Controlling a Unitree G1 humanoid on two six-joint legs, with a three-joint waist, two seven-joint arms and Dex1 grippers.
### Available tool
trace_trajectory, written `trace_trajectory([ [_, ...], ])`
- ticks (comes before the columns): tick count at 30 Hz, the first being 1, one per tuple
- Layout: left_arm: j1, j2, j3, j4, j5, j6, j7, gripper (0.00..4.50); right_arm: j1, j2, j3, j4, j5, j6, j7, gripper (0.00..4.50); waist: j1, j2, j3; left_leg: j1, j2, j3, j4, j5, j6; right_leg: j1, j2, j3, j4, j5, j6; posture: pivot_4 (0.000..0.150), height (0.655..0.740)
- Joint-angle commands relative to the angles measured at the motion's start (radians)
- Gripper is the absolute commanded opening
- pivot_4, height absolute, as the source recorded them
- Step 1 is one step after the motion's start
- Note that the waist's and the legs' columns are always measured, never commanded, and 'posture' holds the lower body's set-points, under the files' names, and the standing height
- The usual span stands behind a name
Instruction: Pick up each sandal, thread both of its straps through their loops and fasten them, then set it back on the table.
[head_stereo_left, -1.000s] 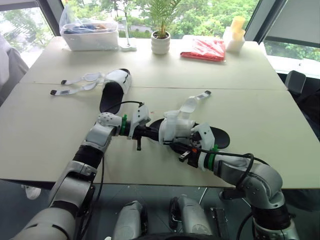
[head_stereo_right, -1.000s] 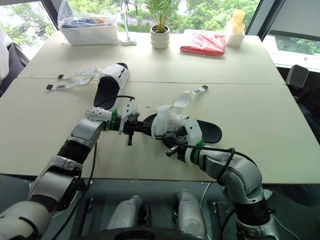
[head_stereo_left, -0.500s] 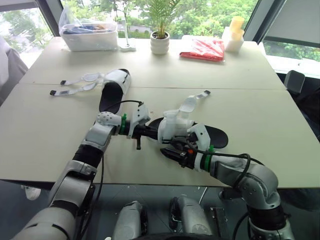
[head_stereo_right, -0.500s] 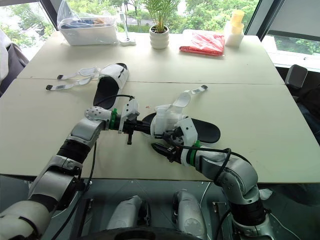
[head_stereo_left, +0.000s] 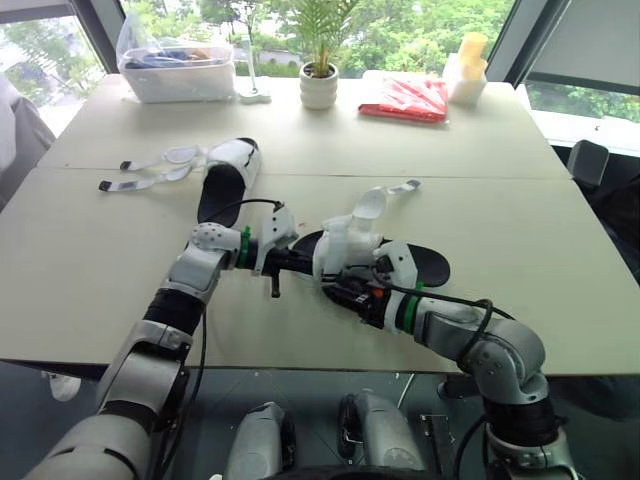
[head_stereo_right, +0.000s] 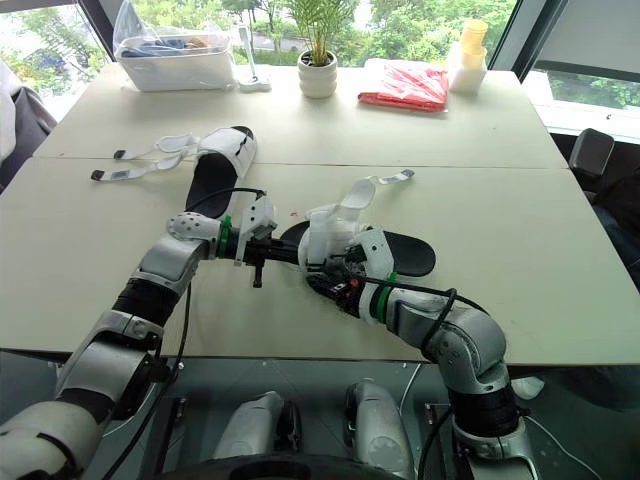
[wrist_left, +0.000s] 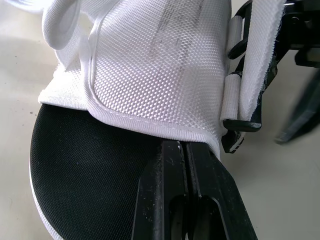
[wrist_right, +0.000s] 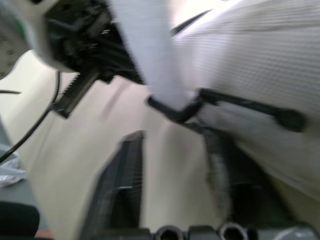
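1. The step in hand is judged to be the threading of a strap on the near sandal (head_stereo_left: 425, 266), which lies near the middle of the desk's (head_stereo_left: 560, 230) front edge.
2. The left claw (wrist_left: 186, 150) is pressed together on the rim of the white upper (wrist_left: 160, 65), where it meets the black sole (wrist_left: 85, 175). The sandal is thereby steadied from its left end.
3. The right claw (wrist_right: 170, 165) is spread apart with nothing between its fingers. It is placed just beside the black loop (wrist_right: 175, 112), on the side of the sandal facing the front edge.
4. A white strap (wrist_right: 145, 50) is seen passing down into that loop.
5. For the step to be done well, the left clamp should be kept firm. The strap end should be pinched close beneath the loop and drawn straight through, so that the loop is not twisted.
6. A loose strap (head_stereo_left: 378, 205) is laid out from the upper towards the far right corner and appears not yet fastened.
7. The second sandal (head_stereo_left: 225, 175) lies towards the far left corner, well apart from both claws. Its open straps (head_stereo_left: 150, 170) are spread towards the left edge.
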Motion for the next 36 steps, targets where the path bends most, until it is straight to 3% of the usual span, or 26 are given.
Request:
trace_trajectory([
  [1,0.006,-0.018,-0.031,-0.005,0.008,0.001,-0.017,0.0,-0.027,0.025,-0.008,-0.006,-0.005,-0.027,-0.007,0.01,0.0,0.0,0.0,0.0,0.0,0.0,0.0,0.0,0.0,0.0,0.0,0.0,0.0,0.0,0.0,0.15,0.7288],
  [11,0.004,-0.017,-0.027,-0.003,0.007,0.004,-0.015,0.0,-0.03,-0.016,0.024,-0.091,-0.038,-0.013,-0.008,0.01,0.005,0.0,0.0,-0.001,0.0,0.0,0.0,0.0,0.0,-0.001,0.0,0.0,0.0,0.0,0.0,0.15,0.7288],
  [14,0.0,-0.019,-0.026,0.001,0.007,0.004,-0.014,0.0,-0.026,-0.043,0.032,-0.109,-0.049,-0.008,0.002,0.91,0.005,0.0,0.0,-0.001,0.0,0.0,0.0,0.0,0.0,-0.001,0.0,0.0,-0.001,0.0,0.0,0.15,0.7288],
  [18,0.003,-0.017,-0.025,0.0,0.008,0.0,-0.017,0.0,-0.011,-0.09,-0.007,-0.155,-0.035,0.002,0.02,2.77,0.007,0.0,0.0,-0.002,0.0,0.0,0.0,0.0,0.0,-0.001,0.0,0.0,-0.001,0.0,0.0,0.15,0.7288],
  [24,0.011,-0.016,-0.025,-0.003,0.011,-0.005,-0.017,0.0,-0.003,-0.116,-0.013,-0.159,-0.015,-0.004,0.06,2.77,0.008,0.0,0.0,-0.002,0.0,0.0,0.0,0.0,0.0,-0.001,0.0,0.0,-0.001,0.0,0.0,0.15,0.7288],
  [32,0.017,-0.011,-0.025,-0.013,0.011,-0.005,-0.017,0.0,-0.039,-0.02,0.009,-0.075,0.042,0.009,0.105,2.77,0.001,0.0,0.0,-0.001,0.0,0.0,0.0,0.0,0.0,-0.001,0.0,0.0,-0.001,0.0,0.0,0.15,0.7288],
  [36,0.016,-0.009,-0.025,-0.016,0.01,-0.005,-0.015,0.0,-0.044,-0.001,0.047,-0.019,-0.001,-0.029,0.123,2.77,-0.004,0.0,0.0,0.0,0.0,0.0,-0.001,0.0,0.0,-0.001,0.001,0.0,0.0,0.0,0.0,0.15,0.7288],
])
